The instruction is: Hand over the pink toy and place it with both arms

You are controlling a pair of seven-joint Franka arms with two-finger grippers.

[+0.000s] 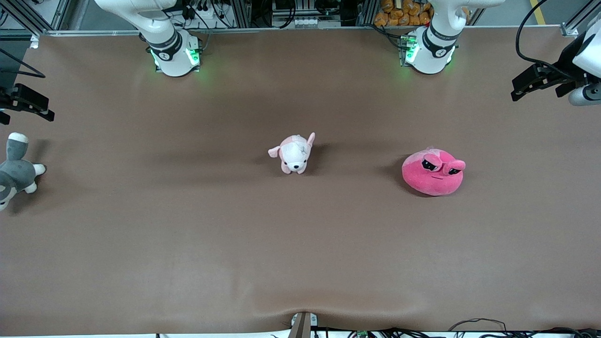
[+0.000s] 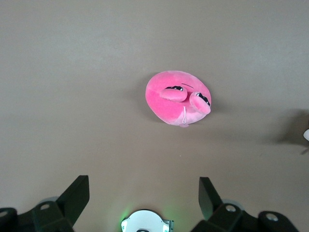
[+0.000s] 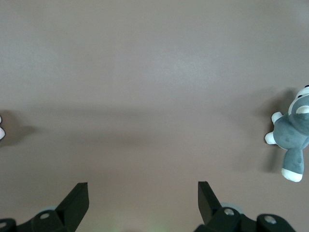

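Above the brown table (image 1: 300, 244), at the left arm's end: left gripper (image 2: 144, 198), black, two-fingered, fingers spread wide, nothing between them, raised over bare tabletop. Below it, resting on the table: pink toy (image 2: 176, 98), bright hot-pink round plush blob with two bulging half-lidded black eyes and a thin line mouth, apart from the fingers, untouched. In the front view, same toy (image 1: 433, 172) toward the left arm's end of the table.

At the right arm's end: right gripper (image 3: 143, 198), black, two-fingered, likewise spread wide and holding nothing, raised over bare tabletop.

Mid-table, well apart from the pink toy: small pale pink-and-white plush puppy (image 1: 294, 153).

At the right arm's end of the table: grey-and-white plush animal (image 1: 15, 171), lying flat, partly cut off by the front view's edge.
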